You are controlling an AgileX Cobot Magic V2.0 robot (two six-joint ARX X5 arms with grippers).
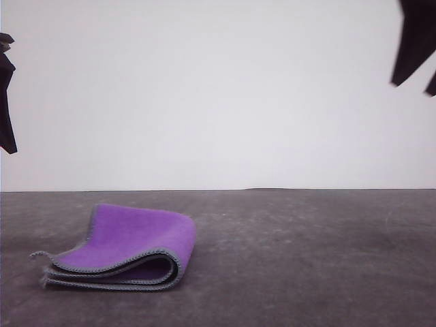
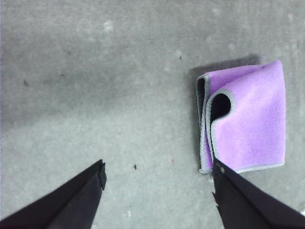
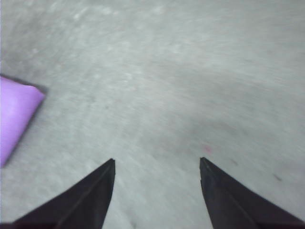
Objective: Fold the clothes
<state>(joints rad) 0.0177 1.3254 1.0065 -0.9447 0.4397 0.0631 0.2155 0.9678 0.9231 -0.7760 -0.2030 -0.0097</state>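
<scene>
The cloth (image 1: 129,248) lies folded on the grey counter (image 1: 306,259), toward your left side in the front view, purple face outward with grey stitched edging showing along the stacked layers and a frayed bit at its near left corner. From the left wrist you see it (image 2: 248,119) doubled over, a dark gap between its layers. Your left claw (image 2: 159,179) hangs above the counter with its jaws spread wide, holding nothing, both fingers well above the cloth's height. Your right claw (image 3: 157,164) is likewise wide apart and empty, with a purple corner (image 3: 14,119) off to one side.
</scene>
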